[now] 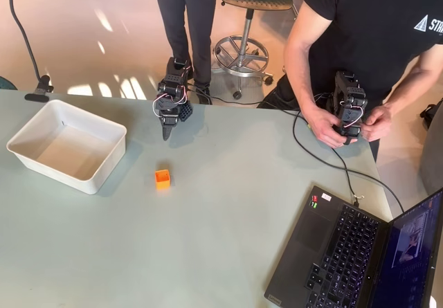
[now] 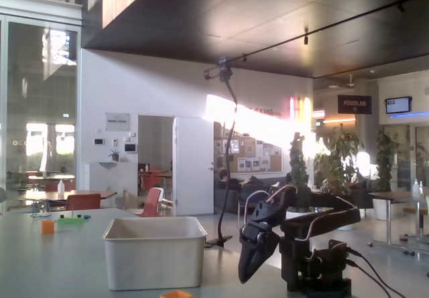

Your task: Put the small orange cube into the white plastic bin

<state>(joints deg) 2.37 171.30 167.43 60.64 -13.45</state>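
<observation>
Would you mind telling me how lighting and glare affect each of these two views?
Overhead view: sun patches glare on the floor beyond the table; the small orange cube stays crisp. Fixed view: bright backlight on the far wall leaves the pincer nearly silhouetted; the white plastic bin reads clearly.

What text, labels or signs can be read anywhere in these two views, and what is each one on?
"STR", cut off at the frame edge: white print with a triangle logo on the person's black T-shirt, overhead view.
"FOODLAB": dark hanging sign, fixed view.
Wall notice, corkboard papers, red lettering on the sunlit wall, laptop keys: too small or blurred to read.
</observation>
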